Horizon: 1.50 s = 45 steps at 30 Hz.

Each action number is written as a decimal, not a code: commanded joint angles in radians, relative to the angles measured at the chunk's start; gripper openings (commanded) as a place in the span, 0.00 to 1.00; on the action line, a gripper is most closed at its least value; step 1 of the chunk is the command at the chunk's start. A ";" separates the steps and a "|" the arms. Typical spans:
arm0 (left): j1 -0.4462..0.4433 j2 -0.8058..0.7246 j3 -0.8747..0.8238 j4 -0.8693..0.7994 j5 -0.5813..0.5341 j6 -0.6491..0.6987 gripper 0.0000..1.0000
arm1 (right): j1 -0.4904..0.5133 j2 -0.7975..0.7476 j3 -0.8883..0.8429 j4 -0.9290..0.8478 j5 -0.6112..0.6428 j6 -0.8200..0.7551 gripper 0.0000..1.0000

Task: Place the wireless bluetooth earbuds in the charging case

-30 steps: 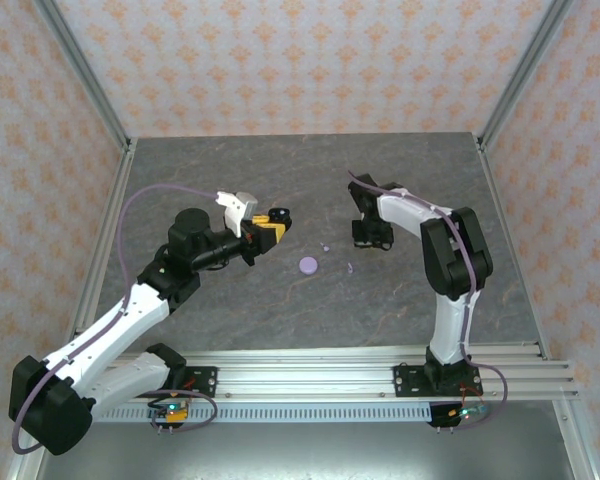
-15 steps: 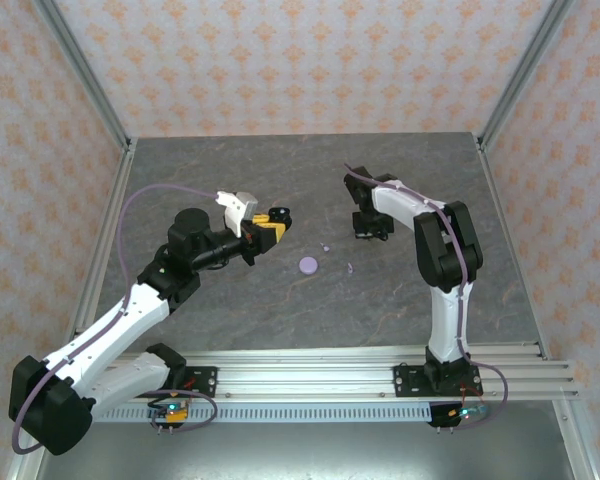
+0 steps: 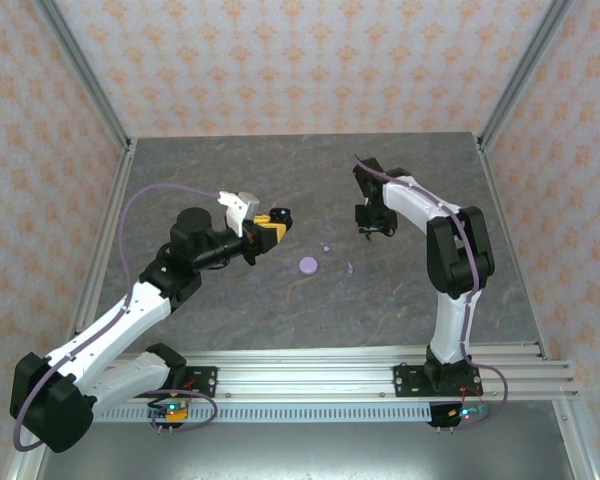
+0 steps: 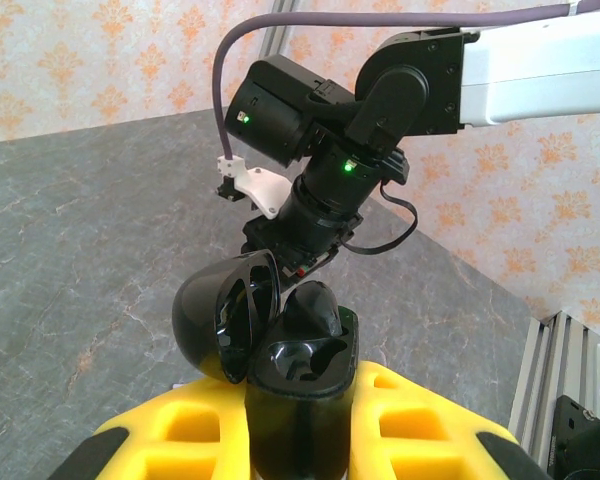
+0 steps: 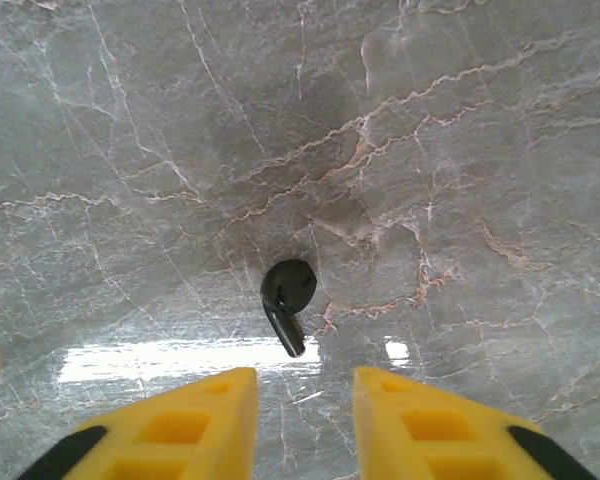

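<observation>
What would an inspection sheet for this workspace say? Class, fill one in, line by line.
Surface: grey marbled table, glossy.
Job's things: charging case, black, lid open; black earbud lying on the table; two lavender earbuds loose mid-table.
Clutter: lavender disc between the arms.
Grippers: left gripper shut on the charging case; right gripper open, black earbud just ahead of its fingertips.
Cables: purple cable looping off the left arm; another on the right arm.
Surroundings: patterned walls; metal rail at the near edge.
</observation>
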 commanded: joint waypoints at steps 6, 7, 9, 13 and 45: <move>-0.015 -0.007 0.025 0.000 0.005 0.023 0.08 | -0.029 0.059 0.060 -0.030 -0.085 -0.012 0.39; -0.014 -0.008 0.025 -0.002 0.003 0.022 0.08 | -0.030 0.066 0.065 -0.033 -0.088 -0.010 0.38; -0.015 -0.009 0.025 -0.006 0.001 0.025 0.08 | -0.033 0.081 0.080 -0.036 -0.101 -0.012 0.37; -0.016 -0.012 0.025 -0.014 -0.002 0.029 0.08 | -0.032 0.107 0.112 -0.049 -0.095 -0.012 0.35; -0.019 -0.020 0.024 -0.029 -0.017 0.030 0.08 | -0.033 0.271 0.287 -0.214 -0.045 -0.134 0.34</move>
